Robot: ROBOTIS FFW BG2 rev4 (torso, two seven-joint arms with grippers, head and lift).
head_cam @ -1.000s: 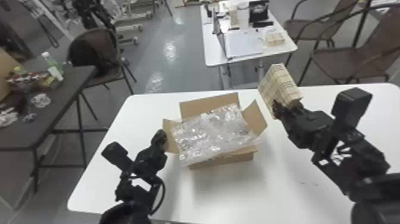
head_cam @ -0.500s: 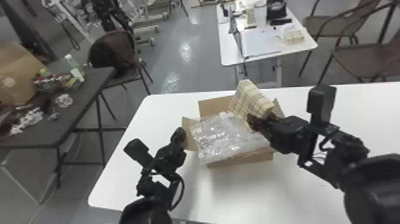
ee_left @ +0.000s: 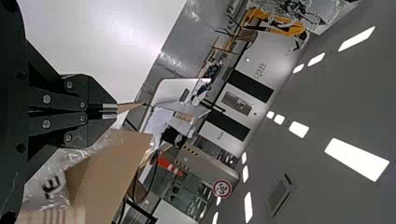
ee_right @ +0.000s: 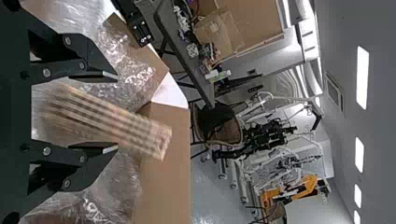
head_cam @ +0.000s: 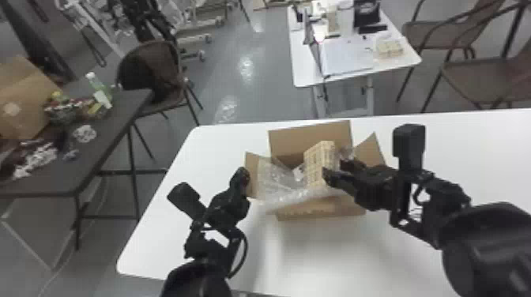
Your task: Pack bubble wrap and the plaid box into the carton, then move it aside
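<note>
Tabletop [head_cam: 336,256]: white, bearing it all.
Carton [head_cam: 320,211]: open-topped, here we are!
Bubble wrap [head_cam: 286,195]: inside, spilling over the near edge.
Plaid box [head_cam: 318,162]: tilted, in amongst that wrap.
Right gripper [head_cam: 336,170]: fingers apart, either side of the box.
Left gripper [head_cam: 245,174]: fingers pinching a flap [head_cam: 253,179].

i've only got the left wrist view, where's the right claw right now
Observer: The head view has the right claw over the open carton, right beside the plaid box.

Operator: ok so is it clamped on the box or what

Observer: It doesn't look clamped: in the right wrist view its fingers stand apart with the box between them, and there's a clear gap between the box and one finger.
</note>
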